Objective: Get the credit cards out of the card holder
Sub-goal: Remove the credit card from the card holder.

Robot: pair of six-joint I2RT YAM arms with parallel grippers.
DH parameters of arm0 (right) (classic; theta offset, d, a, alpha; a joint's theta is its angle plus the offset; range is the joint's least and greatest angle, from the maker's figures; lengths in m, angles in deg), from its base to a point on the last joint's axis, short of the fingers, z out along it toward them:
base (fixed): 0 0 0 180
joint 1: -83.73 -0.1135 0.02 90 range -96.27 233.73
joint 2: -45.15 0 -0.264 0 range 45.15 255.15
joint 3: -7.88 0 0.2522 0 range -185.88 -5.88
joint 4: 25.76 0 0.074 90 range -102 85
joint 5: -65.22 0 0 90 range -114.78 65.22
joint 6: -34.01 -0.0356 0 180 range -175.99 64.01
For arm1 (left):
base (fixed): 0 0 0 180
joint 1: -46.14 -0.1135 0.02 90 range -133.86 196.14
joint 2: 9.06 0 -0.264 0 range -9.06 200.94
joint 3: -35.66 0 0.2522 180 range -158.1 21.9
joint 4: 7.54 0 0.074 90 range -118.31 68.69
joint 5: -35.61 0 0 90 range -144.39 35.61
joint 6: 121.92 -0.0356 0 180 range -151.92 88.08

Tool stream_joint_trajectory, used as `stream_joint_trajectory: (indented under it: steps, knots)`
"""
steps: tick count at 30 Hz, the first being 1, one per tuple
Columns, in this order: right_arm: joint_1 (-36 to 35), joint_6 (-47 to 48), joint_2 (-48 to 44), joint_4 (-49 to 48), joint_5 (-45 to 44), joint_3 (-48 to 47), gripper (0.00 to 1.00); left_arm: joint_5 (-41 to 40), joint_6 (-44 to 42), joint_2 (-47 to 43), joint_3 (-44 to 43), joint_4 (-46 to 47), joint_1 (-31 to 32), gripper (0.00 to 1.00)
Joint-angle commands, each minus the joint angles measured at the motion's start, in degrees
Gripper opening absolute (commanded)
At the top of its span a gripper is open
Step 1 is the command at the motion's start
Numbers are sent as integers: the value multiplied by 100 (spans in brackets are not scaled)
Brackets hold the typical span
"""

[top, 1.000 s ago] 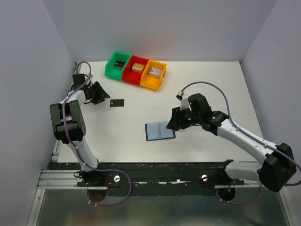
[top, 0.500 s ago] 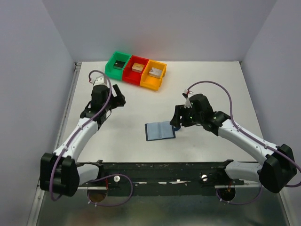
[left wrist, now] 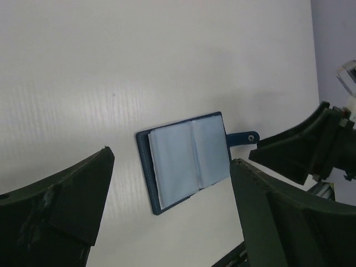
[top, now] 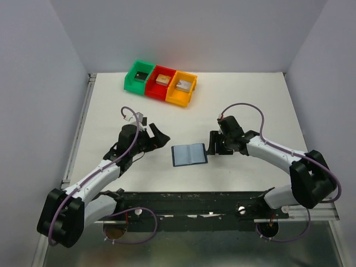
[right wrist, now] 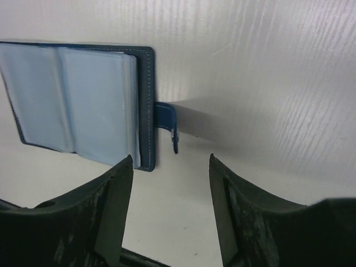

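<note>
No legible text, labels, brands or numbers in any view. The card holder (left wrist: 186, 161) lies open and its pale blue pages are plain. The block in the orange bin (top: 185, 85) has a dark mark on top, too small to read.

The bins (top: 157, 94) hold items too small to identify.
</note>
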State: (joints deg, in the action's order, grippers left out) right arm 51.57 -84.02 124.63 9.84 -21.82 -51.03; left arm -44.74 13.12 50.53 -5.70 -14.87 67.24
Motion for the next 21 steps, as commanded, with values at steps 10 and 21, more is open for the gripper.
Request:
stream_joint_trajectory:
  steps: [10, 21]
  knots:
    - [219, -97, 1060, -330, 3, -381, 49, 28, 128, 96, 132, -19, 834, 99]
    - [245, -18, 1245, -418, 240, -434, 25, 55, 128, 561, -79, 16, 992, 95]
